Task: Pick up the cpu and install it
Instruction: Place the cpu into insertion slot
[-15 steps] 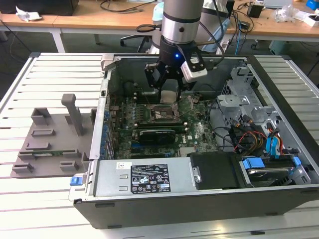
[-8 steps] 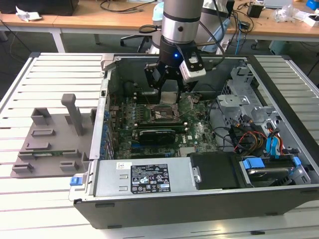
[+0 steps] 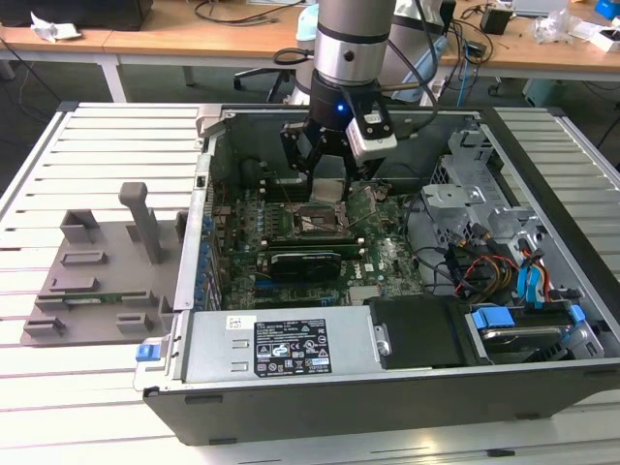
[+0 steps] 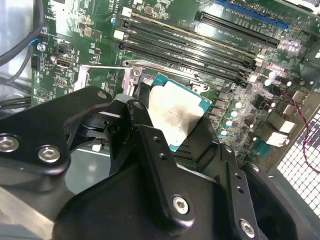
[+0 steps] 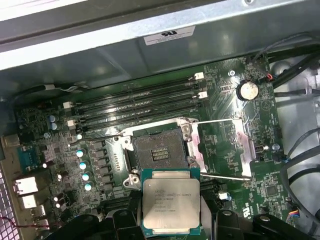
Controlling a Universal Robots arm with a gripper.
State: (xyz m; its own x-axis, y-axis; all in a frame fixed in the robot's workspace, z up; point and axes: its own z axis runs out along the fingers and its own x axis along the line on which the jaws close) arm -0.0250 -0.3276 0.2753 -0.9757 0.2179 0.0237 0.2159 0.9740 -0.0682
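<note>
Well to the exterior view's left of the open black square socket point(image 3: 316, 222), outside the case, sits a grey plastic tray with upright posts point(image 3: 97, 281). Just above the socket, the black two-fingered gripper point(image 3: 327, 176) is clamped on the flat, silvery-grey square cpu point(image 3: 327, 192), which is held tilted.

cpu point(image 5: 171, 205) just above socket point(image 5: 159, 151), socket on motherboard point(image 5: 227, 131) in case point(image 3: 339, 407), tray point(image 3: 87, 281) at the exterior view's left
</note>
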